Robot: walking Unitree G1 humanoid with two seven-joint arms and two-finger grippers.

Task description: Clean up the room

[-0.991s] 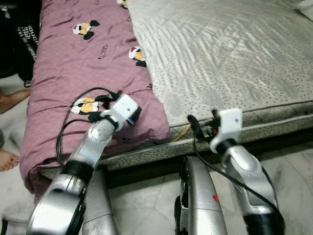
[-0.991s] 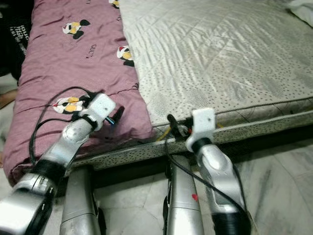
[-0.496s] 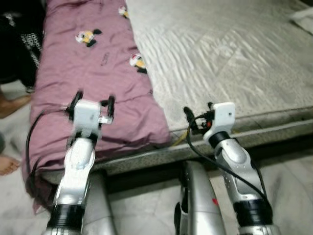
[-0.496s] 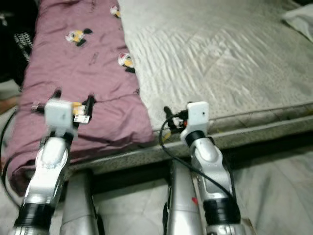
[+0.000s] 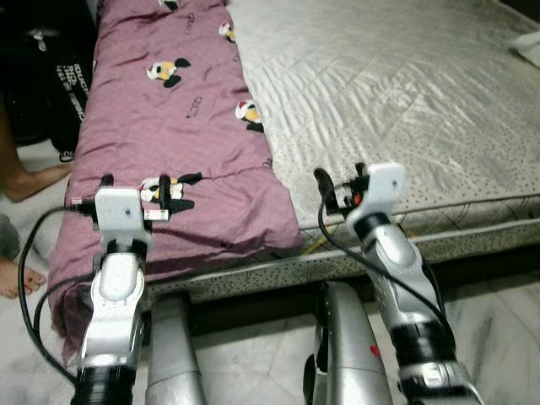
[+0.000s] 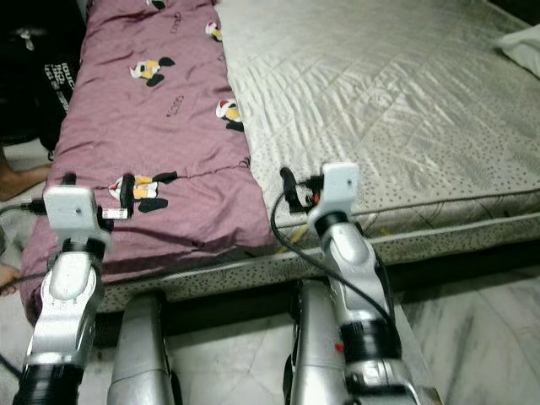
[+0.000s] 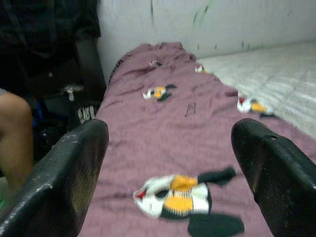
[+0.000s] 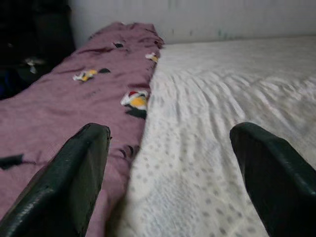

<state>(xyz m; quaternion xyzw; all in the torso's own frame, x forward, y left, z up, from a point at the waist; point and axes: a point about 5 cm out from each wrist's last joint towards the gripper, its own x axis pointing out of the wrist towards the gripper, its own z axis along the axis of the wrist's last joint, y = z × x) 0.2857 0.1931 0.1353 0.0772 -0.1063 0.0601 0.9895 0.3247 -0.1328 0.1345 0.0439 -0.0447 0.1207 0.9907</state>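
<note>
Purple blanket (image 5: 181, 126) with cartoon prints, folded along left side of mattress (image 5: 405, 101), directly under and ahead of left gripper (image 5: 133, 187). Left gripper: fingers spread wide, empty, now pointing straight up the blanket rather than angled right as a second ago. Right gripper (image 5: 339, 181): spread apart, empty, raised slightly, over mattress edge beside blanket's corner. Person's bare feet (image 5: 34, 181) left of left gripper.

Your left gripper (image 5: 133, 183) and right gripper (image 5: 337, 180) are both raised forward, arms bent and parallel, fingers spread wide, holding nothing
</note>
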